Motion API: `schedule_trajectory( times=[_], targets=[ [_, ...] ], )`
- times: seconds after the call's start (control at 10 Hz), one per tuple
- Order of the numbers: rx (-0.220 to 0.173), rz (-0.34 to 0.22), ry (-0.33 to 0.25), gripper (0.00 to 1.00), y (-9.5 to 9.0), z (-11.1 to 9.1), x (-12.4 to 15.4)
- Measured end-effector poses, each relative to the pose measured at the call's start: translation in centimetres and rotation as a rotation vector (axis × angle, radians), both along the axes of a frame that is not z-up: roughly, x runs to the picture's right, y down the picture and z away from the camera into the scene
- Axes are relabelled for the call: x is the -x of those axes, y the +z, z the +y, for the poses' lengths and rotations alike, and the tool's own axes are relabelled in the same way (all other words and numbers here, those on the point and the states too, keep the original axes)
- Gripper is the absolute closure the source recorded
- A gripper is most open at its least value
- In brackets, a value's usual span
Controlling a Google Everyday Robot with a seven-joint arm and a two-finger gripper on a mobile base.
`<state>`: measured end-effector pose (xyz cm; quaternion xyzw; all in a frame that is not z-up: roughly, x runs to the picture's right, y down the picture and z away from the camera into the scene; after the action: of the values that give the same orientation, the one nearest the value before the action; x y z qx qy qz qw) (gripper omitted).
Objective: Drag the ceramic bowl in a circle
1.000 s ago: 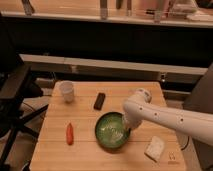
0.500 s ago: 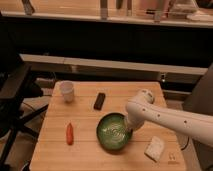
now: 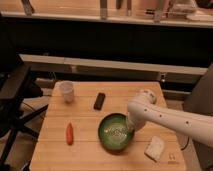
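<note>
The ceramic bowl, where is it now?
In the camera view the ceramic bowl sits near the front edge of the table, between the red item and the white item; the gripper is at its rim.

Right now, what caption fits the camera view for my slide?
Shut gripper at the rim of the ceramic bowl on the wooden table.

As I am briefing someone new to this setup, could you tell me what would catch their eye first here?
The round, glossy green ceramic bowl stands out, near the front middle of the wooden table. The white robot arm reaches in from the right of the view, its gripper down at the bowl's right rim. A small white cup sits at the table's back left.
</note>
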<state>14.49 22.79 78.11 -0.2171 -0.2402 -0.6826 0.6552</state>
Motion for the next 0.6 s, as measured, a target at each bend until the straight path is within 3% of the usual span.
schedule_trajectory(
  times=[0.6],
  targets=[
    [0.004,-0.013,-0.015,1.00,0.1,0.1,-1.4]
  ],
)
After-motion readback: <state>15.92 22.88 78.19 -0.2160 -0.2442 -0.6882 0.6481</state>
